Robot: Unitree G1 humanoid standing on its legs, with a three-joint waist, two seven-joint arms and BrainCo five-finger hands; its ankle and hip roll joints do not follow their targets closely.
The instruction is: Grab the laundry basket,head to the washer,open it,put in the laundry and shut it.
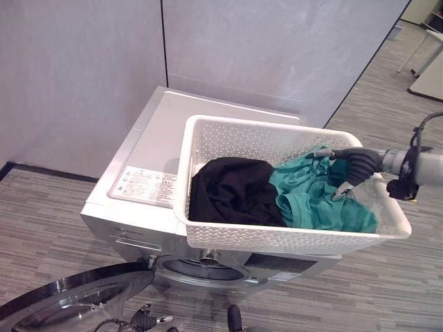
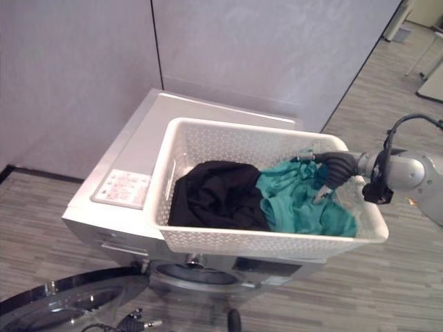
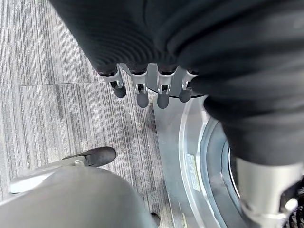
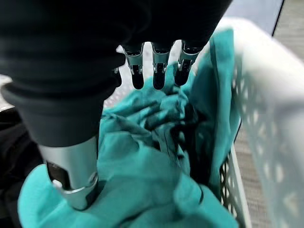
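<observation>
Your right hand (image 1: pixel 356 164) reaches into the right end of the white laundry basket (image 1: pixel 208 152) from the right, its fingers (image 4: pixel 159 78) relaxed and nearly straight just above the teal garment (image 1: pixel 311 200), the thumb down against the cloth. It grips nothing; the fabric lies loose and bunched under it. Beside the teal piece, toward the basket's left half, you have a black garment (image 1: pixel 232 190) heaped and touching it. The basket sits on top of the silver washer (image 1: pixel 149 155), overhanging its front edge above the drum opening (image 1: pixel 201 268). The washer door (image 1: pixel 62 297) hangs wide open at the lower left, close to the floor. Your left hand (image 3: pixel 147 80) hangs low beside that open door (image 3: pixel 190 156), fingers straight and empty over the grey striped carpet (image 3: pixel 61 109). Grey wall panels (image 1: pixel 83 62) stand directly behind the washer.
</observation>
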